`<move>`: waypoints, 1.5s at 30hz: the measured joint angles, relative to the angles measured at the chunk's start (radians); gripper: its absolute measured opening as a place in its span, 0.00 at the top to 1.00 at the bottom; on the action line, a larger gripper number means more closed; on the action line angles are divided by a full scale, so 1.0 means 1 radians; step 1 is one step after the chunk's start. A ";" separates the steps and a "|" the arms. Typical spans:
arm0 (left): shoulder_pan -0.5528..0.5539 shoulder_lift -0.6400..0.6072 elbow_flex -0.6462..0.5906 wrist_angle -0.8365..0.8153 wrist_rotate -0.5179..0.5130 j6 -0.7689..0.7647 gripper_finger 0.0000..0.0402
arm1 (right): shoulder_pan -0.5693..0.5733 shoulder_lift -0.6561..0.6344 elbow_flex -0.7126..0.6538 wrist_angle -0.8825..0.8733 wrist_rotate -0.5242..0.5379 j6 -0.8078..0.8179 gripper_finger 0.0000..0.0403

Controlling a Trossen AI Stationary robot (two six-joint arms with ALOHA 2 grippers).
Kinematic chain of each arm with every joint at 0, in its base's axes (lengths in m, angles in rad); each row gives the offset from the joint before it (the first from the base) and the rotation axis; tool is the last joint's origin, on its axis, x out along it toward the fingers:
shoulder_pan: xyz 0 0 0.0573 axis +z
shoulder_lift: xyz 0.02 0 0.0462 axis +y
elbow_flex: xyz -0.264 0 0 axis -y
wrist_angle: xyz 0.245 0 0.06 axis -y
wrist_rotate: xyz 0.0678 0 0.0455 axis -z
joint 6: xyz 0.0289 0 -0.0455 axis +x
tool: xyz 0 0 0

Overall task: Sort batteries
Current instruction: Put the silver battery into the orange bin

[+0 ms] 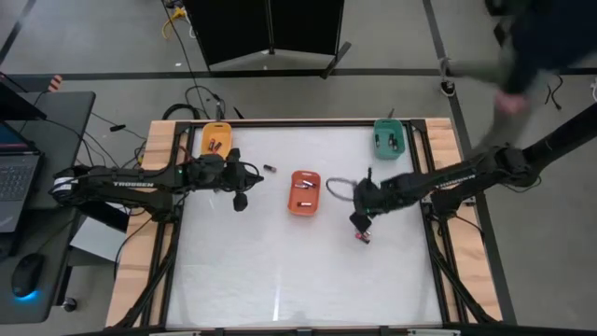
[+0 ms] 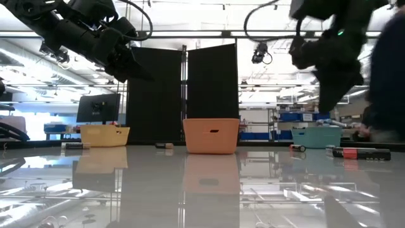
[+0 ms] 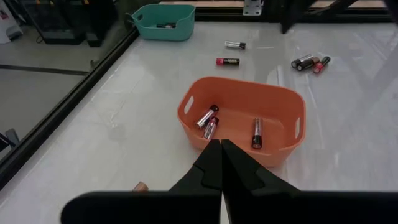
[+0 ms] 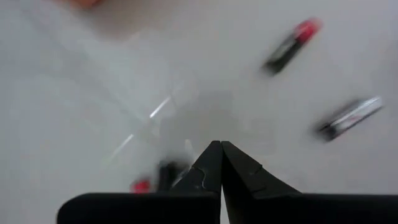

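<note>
Left to right. We find the left gripper [image 1: 241, 199] raised beside the yellow tray [image 1: 216, 138], fingers [image 3: 211, 163] pressed together, holding nothing. A loose battery [image 1: 271, 168] lies just right of it. The orange tray [image 3: 242, 121] sits mid-table with three batteries [image 3: 257, 133] inside. We see the right gripper [image 1: 358, 220] low over the white table [image 1: 280, 271], fingers [image 4: 231, 164] closed and empty, with several batteries [image 4: 291, 38] scattered near its tips. The teal tray [image 1: 389, 138] stands at the far right corner, batteries inside.
</note>
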 joint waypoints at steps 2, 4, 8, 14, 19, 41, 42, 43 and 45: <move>0.000 0.000 0.000 0.000 0.000 0.001 0.99 | 0.060 0.000 0.000 0.016 -0.008 0.032 0.97; 0.000 0.000 0.000 0.000 0.000 0.000 0.99 | 0.112 0.001 0.000 0.026 -0.009 0.079 0.95; 0.000 0.000 0.000 0.000 0.000 -0.002 0.99 | 0.184 0.027 0.000 0.037 -0.009 0.165 0.87; 0.000 0.000 0.000 0.001 -0.004 -0.002 0.99 | 0.207 0.131 -0.001 0.042 -0.008 0.212 0.76; 0.000 0.000 0.000 0.002 -0.008 -0.002 0.99 | 0.194 0.214 -0.002 0.041 -0.014 0.212 0.72; 0.000 0.000 0.000 0.009 -0.009 -0.002 0.99 | 0.183 0.251 -0.067 0.048 -0.034 0.156 0.81; 0.000 0.000 0.000 0.009 -0.009 -0.002 0.99 | 0.183 0.251 -0.066 0.047 -0.035 0.149 0.82; 0.000 0.000 0.000 0.009 -0.009 -0.002 0.99 | 0.183 0.251 -0.064 0.045 -0.035 0.137 0.84; 0.000 0.000 0.000 0.009 -0.009 -0.002 0.99 | 0.182 0.252 -0.057 0.040 -0.035 0.117 0.85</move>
